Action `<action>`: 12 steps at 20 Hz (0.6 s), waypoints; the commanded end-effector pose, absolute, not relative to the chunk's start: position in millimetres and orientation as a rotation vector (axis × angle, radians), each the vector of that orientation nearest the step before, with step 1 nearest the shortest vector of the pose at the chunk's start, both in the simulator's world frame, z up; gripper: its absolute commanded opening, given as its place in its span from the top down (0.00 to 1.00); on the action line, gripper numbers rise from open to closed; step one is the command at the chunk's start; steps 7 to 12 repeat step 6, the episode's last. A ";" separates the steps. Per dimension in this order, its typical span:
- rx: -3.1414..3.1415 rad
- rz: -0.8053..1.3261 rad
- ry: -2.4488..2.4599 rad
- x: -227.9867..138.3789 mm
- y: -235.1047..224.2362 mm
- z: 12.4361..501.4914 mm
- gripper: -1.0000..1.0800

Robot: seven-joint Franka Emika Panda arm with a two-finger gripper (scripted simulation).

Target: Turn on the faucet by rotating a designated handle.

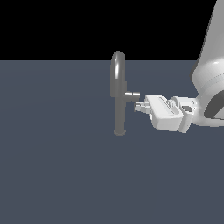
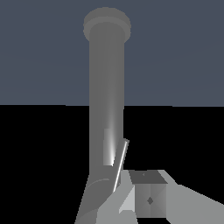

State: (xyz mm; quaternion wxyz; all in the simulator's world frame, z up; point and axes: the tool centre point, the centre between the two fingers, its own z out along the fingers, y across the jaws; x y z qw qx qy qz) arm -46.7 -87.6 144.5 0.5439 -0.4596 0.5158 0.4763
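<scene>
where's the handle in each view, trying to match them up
Exterior view: the handle juts from the faucet column toward the exterior view's right, just above the gripper.
Wrist view: the handle sits on the column, its thin lever rod beside a fingertip.
Shared landmark: the faucet's round base flange.

Faucet in the middle of the tabletop, my gripper just beside its handle.

The faucet (image 1: 119, 96) stands upright on the tabletop (image 1: 57, 175), its base planted near the scene's centre. The handle (image 1: 132, 95) juts sideways from the column toward the exterior view's right, about midway up. My gripper (image 1: 139, 106) reaches in level from the exterior view's right, its fingertips just below and beside the handle's end. In the wrist view one finger (image 2: 148, 199) sits close beside the handle's thin lever rod (image 2: 120, 165), with the column beyond.
</scene>
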 end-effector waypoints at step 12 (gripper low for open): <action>-1.094 1.098 1.279 -16.2 -84.8 113.9 1.00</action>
